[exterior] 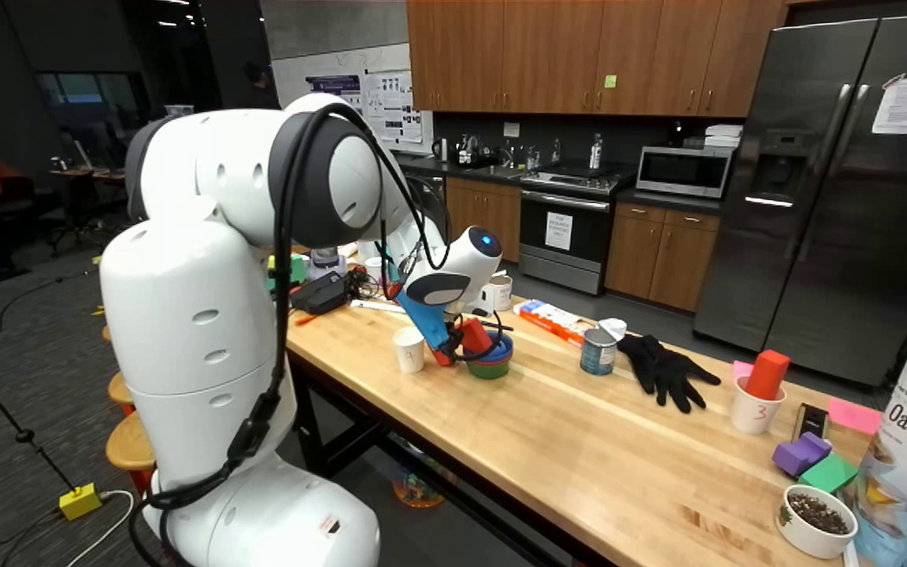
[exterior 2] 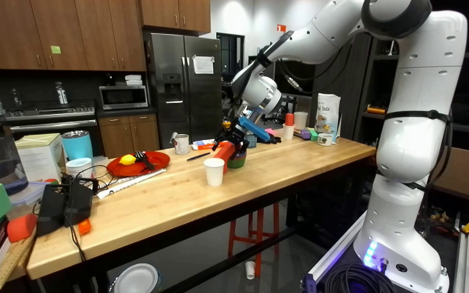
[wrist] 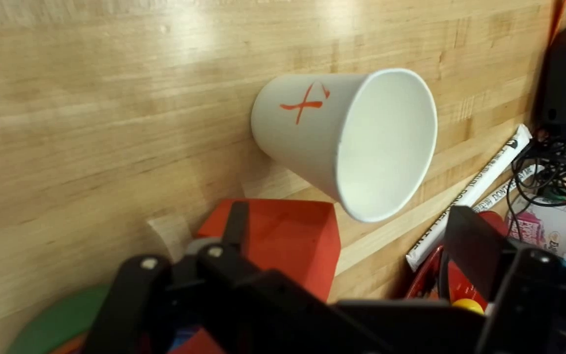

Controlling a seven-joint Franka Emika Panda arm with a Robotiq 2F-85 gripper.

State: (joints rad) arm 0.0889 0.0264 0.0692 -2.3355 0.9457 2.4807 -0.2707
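Note:
My gripper is open, jaws apart, low over the wooden table. In the wrist view a red block is partly overlapped by the left-hand finger; whether they touch I cannot tell. The block also shows in an exterior view, close beside the gripper. A white paper cup with an orange mark stands upright near the block, also seen in both exterior views. On the block's other side are nested bowls, the lowest one green, with another red block in them.
A red plate holds a yellow lemon and a dark fork. Near it lie a white wrapped stick and a black device with cables. Farther along are a blue can, black gloves and an oats bag.

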